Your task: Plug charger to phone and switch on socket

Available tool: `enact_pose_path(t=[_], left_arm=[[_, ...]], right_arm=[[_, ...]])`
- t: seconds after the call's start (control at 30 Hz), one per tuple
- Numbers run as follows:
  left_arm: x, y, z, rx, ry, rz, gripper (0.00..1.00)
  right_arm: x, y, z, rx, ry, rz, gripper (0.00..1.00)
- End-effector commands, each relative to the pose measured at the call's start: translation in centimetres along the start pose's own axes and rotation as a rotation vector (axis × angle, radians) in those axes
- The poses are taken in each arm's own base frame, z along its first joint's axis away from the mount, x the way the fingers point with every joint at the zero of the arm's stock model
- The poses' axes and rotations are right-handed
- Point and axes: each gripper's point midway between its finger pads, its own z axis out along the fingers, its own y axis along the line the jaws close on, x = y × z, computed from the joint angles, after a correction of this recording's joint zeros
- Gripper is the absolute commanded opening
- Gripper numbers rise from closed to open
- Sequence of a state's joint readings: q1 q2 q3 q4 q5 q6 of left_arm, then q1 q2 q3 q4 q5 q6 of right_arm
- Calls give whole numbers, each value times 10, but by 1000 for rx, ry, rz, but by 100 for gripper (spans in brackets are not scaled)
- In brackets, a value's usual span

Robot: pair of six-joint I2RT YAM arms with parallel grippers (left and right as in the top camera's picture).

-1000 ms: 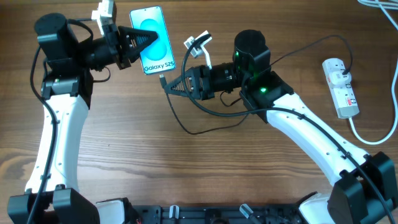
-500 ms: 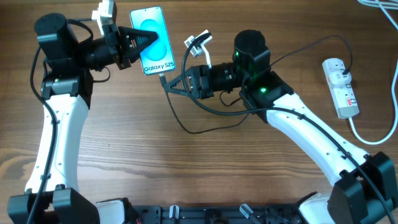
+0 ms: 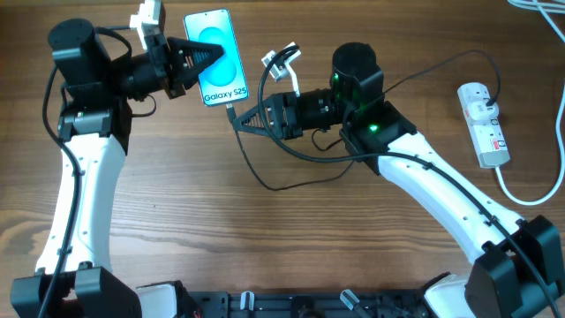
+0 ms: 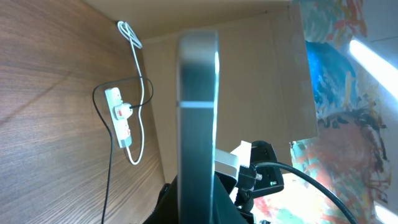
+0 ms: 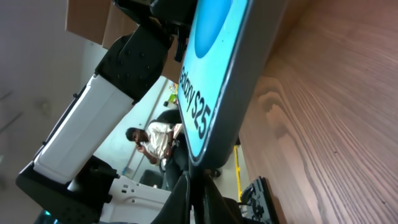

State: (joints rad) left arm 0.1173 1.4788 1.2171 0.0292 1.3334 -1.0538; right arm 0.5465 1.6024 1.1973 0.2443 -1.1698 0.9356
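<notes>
The phone (image 3: 216, 53) with its cyan "Galaxy S25" screen is held off the table at the far left; my left gripper (image 3: 210, 56) is shut on its side. In the left wrist view the phone (image 4: 198, 118) shows edge-on between the jaws. My right gripper (image 3: 240, 122) is shut on the charger's connector tip (image 3: 230, 112), which meets the phone's bottom edge. The black charger cable (image 3: 291, 181) loops back under the right arm toward the socket (image 3: 483, 124), a white power strip at the far right. In the right wrist view the phone (image 5: 214, 74) stands just above the closed fingertips (image 5: 198, 193).
The socket's thick white cord (image 3: 521, 196) curves off the right edge. The same cord's coiled part lies at the top right corner. The socket also shows in the left wrist view (image 4: 121, 121). A cardboard wall (image 4: 249, 81) stands behind the table.
</notes>
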Motion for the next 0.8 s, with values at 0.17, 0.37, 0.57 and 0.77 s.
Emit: enact_pose_path(t=[0.17,0.37,0.57,0.77], left_arm=[[7,-13,-2,23,29,71,4],[9,-13,3,23,36,90,4],[8,-13,3,21,33,81,4],[11,-14,3,29,50,82,4]], right_arm=[[-7,0,-2,12,-29,34,4],[-5,2,-2,1,-16,45,4],[-2,4,-2,-10,1,43,4],[-8,1,-2,12,-35,42,4]])
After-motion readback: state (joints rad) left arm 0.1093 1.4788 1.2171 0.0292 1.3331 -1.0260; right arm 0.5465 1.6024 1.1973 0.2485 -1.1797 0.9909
